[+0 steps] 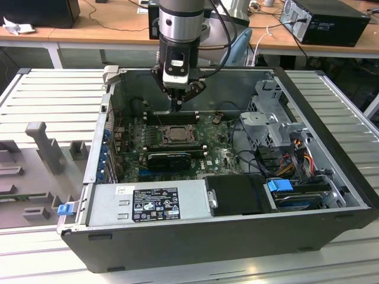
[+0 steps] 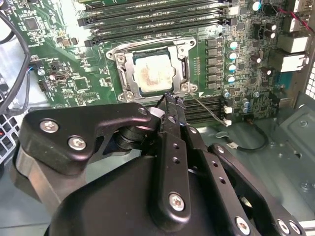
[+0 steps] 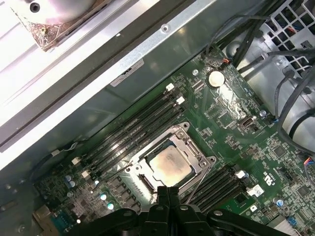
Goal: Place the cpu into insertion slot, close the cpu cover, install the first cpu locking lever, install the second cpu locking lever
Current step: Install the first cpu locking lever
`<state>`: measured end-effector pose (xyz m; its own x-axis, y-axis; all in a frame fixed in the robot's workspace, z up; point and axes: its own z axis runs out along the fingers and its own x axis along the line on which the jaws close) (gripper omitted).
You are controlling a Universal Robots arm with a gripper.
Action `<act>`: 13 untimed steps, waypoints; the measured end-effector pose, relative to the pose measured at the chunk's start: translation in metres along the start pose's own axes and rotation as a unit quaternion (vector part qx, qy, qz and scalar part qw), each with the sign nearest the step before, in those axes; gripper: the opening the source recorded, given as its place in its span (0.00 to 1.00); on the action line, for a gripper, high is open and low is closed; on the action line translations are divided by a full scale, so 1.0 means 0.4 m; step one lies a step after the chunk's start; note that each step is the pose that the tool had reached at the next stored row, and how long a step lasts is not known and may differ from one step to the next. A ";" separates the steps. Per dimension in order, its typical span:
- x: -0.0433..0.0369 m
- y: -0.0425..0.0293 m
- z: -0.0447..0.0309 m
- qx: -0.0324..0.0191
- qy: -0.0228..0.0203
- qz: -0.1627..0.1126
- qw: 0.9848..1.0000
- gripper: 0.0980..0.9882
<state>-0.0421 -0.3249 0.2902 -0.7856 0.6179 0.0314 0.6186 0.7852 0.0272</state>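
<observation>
The board [image 3: 226, 142] is green. The cpu [image 2: 155, 73] is pale silver with a brownish smudge. The claw [image 2: 170, 101] is black.

The cpu [image 2: 155, 73] is a flat square chip with a pale silver top bearing a brownish smear. It sits level in the insertion slot [image 2: 183, 69]. The cpu cover [image 2: 127, 66], a silvery windowed frame, lies flat down around the chip. One thin wire locking lever [image 2: 206, 109] angles outward from a corner of the slot.
</observation>
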 end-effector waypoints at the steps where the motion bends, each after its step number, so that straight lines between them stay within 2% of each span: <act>1: 0.000 0.000 0.000 0.000 0.000 -0.002 1.000 0.01; 9: 0.000 0.000 0.000 0.000 0.000 -0.013 1.000 0.01; 13: -0.001 0.001 0.002 0.001 0.000 -0.032 0.999 0.01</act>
<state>-0.0415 -0.3249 0.2895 -0.8239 0.5660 0.0293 0.5667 0.8235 0.0263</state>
